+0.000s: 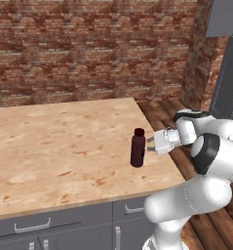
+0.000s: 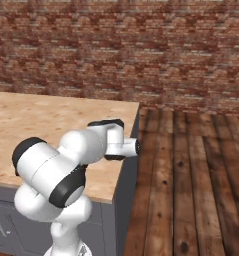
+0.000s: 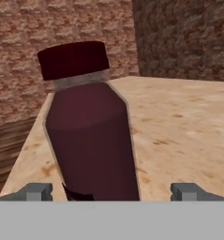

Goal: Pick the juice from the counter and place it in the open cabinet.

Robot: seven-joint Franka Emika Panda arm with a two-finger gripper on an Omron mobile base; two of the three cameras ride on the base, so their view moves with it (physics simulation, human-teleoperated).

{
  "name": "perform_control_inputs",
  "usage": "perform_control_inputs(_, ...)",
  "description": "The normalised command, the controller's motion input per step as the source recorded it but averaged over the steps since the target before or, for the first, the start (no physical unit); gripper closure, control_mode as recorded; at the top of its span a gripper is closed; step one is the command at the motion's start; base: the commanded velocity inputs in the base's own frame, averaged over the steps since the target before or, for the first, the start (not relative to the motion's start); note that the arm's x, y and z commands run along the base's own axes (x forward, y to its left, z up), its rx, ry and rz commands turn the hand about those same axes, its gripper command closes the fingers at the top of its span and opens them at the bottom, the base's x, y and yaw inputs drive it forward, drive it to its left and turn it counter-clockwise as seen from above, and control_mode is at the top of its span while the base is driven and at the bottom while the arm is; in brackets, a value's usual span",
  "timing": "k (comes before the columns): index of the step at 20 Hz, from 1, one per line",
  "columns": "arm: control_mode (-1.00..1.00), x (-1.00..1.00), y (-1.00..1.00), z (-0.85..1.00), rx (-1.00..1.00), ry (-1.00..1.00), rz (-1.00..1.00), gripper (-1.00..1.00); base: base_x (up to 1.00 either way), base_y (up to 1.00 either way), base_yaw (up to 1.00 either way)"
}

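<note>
A small maroon juice (image 1: 138, 148) bottle with a dark cap stands upright on a light wood-grain counter (image 1: 54, 146), near the counter's right front corner. The white arm reaches in from the lower right, its gripper (image 1: 148, 144) level with the bottle's upper half and just beside it on the right.

The hand view looks along the gripper (image 3: 111, 191) and adds the close detail: the juice (image 3: 90, 136) looms large between the two grey fingertips (image 3: 36, 191), which sit wide apart, one on each side of the bottle. The jaws are spread and not pressing on it, though the tips are so low in this view that contact is hard to rule out.

From the right base view the arm's own body hides the bottle; the counter (image 2: 41, 120) ends at a grey side panel, with dark wooden floor planks (image 2: 191, 175) beyond.

A red brick wall (image 1: 88, 49) runs behind the counter. Grey drawers (image 1: 54, 224) with silver bar handles sit below the top. At the far right edge of the left base view stands a tall dark grey cabinet (image 1: 230, 83).
</note>
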Motion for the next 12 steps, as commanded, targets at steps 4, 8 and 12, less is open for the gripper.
perform_control_inputs(4, -1.00, 0.00, 0.00, -0.02, 0.00, 0.02, 0.00, -1.00, 0.00, 0.00, 0.00)
perform_control_inputs(8, -1.00, 0.00, 0.01, -0.03, 0.00, 0.03, 0.00, -1.00, 0.00, 0.00, 0.00)
perform_control_inputs(12, -1.00, 0.00, 0.09, -0.06, 0.00, 0.04, 0.00, -1.00, 0.00, 0.00, 0.00)
